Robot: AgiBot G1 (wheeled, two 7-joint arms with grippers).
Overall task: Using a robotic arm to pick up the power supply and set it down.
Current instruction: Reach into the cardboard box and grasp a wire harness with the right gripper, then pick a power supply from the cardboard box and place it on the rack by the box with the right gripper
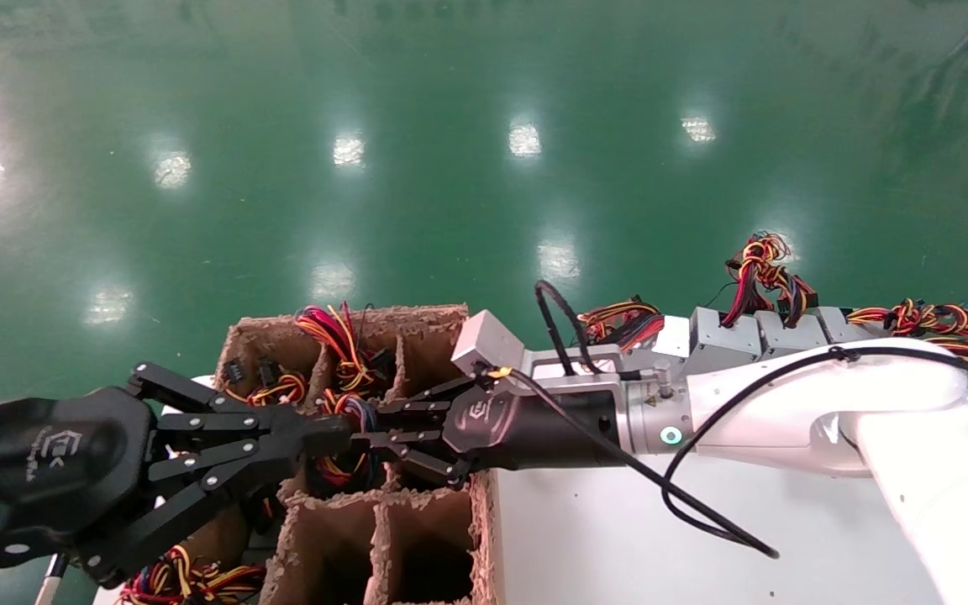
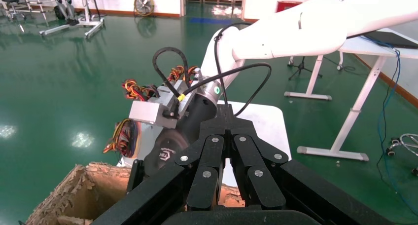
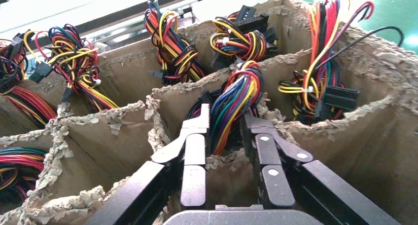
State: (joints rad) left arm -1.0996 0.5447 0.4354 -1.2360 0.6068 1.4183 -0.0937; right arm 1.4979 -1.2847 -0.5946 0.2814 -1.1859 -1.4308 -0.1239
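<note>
- The right gripper [image 1: 370, 433] of the robotic arm [image 1: 786, 403] reaches over the cardboard divider crate [image 1: 442, 538]. Its fingers [image 3: 197, 136] stand apart, one on either side of the looped wire bundle [image 3: 236, 104] of the power supply [image 3: 217, 151]. They do not appear clamped yet.
- The power supply sits down in the crate cell directly ahead of this gripper. Its metal body is mostly hidden by the cell walls, so only the red, yellow, black and blue-purple loop shows clearly.
- To do this step well, the gripper should probably centre on the loop, keep clear of the ragged cardboard edges, close firmly on the bundle or the box, then lift straight up so nothing snags.
- Neighbouring cells beyond and beside the gripper hold other wire bundles [image 3: 170, 42]. Two cells nearer the robot look empty.
- More silver boxes [image 1: 753, 332] line the counter [image 1: 618, 538] behind the arm.
- The left gripper [image 1: 223, 458] hovers just opposite over the crate, fingers together, idle.
</note>
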